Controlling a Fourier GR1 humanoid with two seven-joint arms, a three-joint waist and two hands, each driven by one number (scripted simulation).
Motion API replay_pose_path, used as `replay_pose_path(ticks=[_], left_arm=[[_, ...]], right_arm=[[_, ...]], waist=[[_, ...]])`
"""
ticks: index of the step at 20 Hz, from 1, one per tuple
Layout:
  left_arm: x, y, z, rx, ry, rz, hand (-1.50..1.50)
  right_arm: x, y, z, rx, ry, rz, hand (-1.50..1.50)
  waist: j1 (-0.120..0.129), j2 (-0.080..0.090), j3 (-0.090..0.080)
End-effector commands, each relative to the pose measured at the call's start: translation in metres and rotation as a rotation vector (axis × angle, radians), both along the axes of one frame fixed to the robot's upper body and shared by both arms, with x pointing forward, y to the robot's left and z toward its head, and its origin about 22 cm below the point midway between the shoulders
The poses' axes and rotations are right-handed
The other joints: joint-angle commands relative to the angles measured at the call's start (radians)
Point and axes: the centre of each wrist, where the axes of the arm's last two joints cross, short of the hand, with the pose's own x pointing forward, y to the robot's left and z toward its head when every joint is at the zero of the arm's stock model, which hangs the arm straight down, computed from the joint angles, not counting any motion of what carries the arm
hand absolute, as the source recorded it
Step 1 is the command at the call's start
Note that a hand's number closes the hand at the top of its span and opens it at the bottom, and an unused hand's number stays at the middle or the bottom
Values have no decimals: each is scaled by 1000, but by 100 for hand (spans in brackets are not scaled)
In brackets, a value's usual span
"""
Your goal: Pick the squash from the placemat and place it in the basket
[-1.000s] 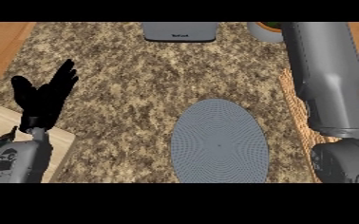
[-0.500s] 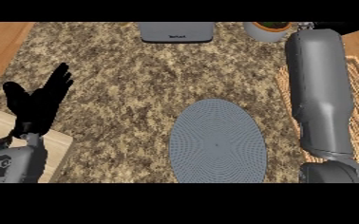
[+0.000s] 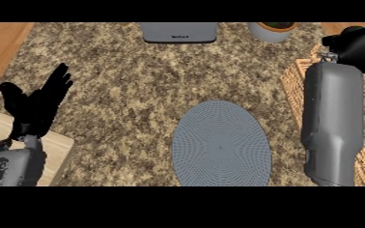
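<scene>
While the grey right forearm stretches along the right side, its black right hand (image 3: 347,43) sits over the woven wicker basket (image 3: 294,84) at far right; fingers can't be made out, squash not visible. Oval grey placemat (image 3: 221,145) lies bare on the speckled stone desk (image 3: 143,77). Black left hand (image 3: 39,104) rests open at left, fingers up.

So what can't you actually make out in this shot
- The squash: on the placemat none shows in the head view.
- Right robot hand: cut by the right edge, its fingers unreadable, as is anything it may hold.
- Basket: the right forearm covers most of it, hiding its inside.
- Grey appliance and pot: cropped at the top.
</scene>
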Motion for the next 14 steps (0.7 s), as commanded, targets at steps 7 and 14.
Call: replay_pose_path(ticks=[7,14], left_arm=[[-4,1,7,11,-7,-13,0],[-3,-17,-7,-1,-9,-8,0]], right_arm=[[-27,-19,-3,86,-134,-41,-150],[-59,-36,31,-1,-454,-156,-150]], waist=[[7,0,0],[4,-5,0]])
